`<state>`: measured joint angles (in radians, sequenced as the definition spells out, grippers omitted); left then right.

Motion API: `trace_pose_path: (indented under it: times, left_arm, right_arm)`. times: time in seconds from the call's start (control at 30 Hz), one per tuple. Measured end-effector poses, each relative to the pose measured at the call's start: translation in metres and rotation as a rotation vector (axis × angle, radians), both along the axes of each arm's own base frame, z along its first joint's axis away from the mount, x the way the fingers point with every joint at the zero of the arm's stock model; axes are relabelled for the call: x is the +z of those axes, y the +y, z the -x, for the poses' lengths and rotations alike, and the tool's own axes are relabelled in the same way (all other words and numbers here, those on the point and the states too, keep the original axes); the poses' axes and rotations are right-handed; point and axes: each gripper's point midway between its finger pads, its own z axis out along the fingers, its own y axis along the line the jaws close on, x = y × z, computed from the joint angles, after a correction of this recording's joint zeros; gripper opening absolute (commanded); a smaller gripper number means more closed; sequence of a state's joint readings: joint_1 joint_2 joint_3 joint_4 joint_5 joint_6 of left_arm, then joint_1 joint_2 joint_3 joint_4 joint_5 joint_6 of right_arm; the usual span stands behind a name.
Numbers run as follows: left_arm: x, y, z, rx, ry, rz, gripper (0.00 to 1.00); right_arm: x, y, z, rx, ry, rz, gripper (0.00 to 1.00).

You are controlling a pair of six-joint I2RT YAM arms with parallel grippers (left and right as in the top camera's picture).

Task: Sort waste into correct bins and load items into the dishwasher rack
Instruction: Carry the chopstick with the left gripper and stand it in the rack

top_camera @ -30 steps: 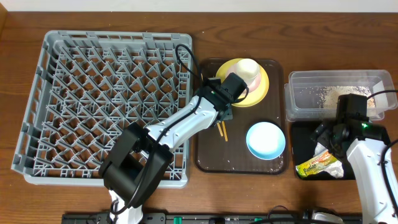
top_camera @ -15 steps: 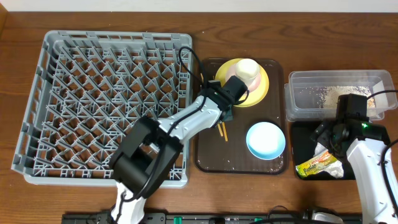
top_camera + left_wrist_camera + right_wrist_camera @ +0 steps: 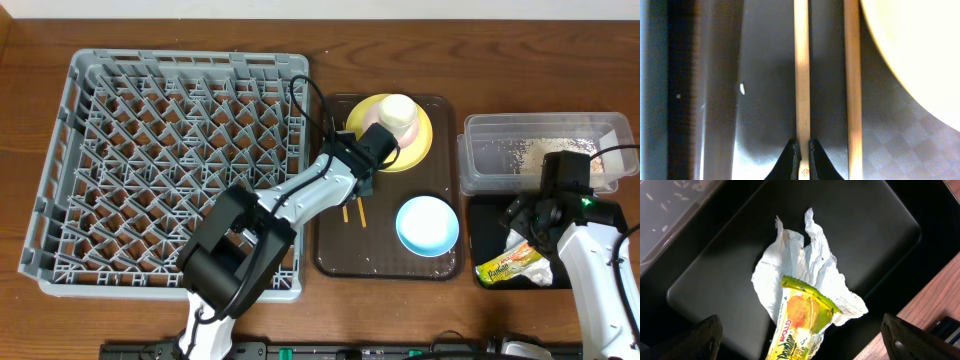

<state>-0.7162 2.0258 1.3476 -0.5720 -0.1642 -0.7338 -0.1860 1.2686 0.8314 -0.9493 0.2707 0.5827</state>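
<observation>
Where wrapper point(image 3: 801, 325) overlaps napkin point(image 3: 807, 275), lettering illegible

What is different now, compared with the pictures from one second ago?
The left gripper has closed on one thin wooden chopstick lying on the dark brown flat tray, and that arm's elbow shifted right. The right gripper, open above the shallow black tub, the crumpled white paper napkin and the green-and-yellow snack wrapper stayed put.

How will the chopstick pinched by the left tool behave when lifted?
The pinched chopstick looks like thin, straight wood: probably stiff and light. The left tool holds it by narrow fingertips, so it may swivel. The second chopstick lies alongside, apart, so it probably will not follow.
</observation>
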Motion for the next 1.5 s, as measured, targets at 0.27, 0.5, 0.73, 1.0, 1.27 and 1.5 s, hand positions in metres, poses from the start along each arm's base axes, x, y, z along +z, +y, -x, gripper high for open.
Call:
trace_pose_path:
  times: [0.27, 0.5, 0.73, 1.0, 1.27, 1.5]
  left_arm:
    - [0.075, -0.005, -0.006, -0.058, -0.13, 0.087, 0.06]
    - [0.149, 0.021, 0.001, -0.101, -0.27, 0.055, 0.06]
    - [0.159, 0.067, 0.005, -0.139, -0.277, -0.159, 0.08]
    - [0.139, 0.102, -0.007, -0.104, -0.208, -0.264, 0.08]
    - [0.11, 0.106, -0.011, -0.108, -0.136, -0.314, 0.08]
    - [0.097, 0.106, -0.011, -0.115, -0.106, -0.333, 0.08]
  right_arm:
    - [0.0, 0.0, 0.0, 0.0, 0.0, 0.0, 0.99]
    - [0.0, 0.0, 0.0, 0.0, 0.0, 0.0, 0.99]
    - [0.0, 0.0, 0.0, 0.0, -0.001, 0.0, 0.99]
    - [0.0, 0.0, 0.0, 0.0, 0.0, 0.0, 0.99]
    - [0.0, 0.0, 0.0, 0.0, 0.0, 0.0, 0.99]
    - [0.0, 0.0, 0.0, 0.0, 0.0, 0.0, 0.99]
